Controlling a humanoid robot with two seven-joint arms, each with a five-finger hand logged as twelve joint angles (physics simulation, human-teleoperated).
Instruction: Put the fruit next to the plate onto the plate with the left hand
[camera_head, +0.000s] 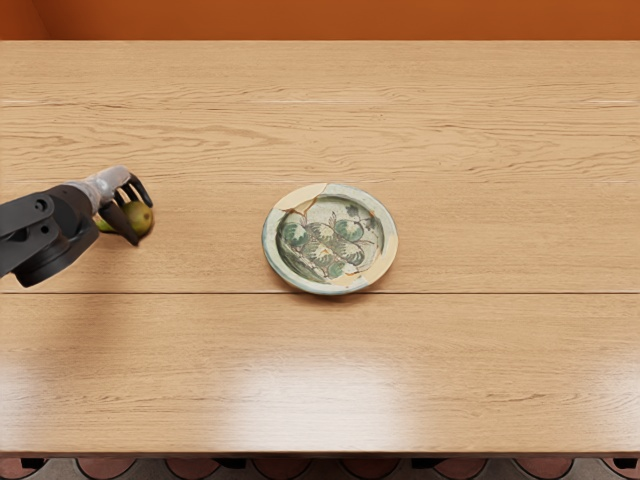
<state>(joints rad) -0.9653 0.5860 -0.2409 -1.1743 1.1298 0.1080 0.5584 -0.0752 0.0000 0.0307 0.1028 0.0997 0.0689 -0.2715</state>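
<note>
I see left hand (121, 199) curled around yellow-green fruit (141, 220), gripping it, well left of patterned plate (386, 240) on table (400, 380).

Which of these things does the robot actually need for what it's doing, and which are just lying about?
Part of the job:
- left robot hand, curled around the fruit
- patterned plate, no fruit on it

Not part of the job:
- wooden table, which only carries them
- orange wall behind
</note>
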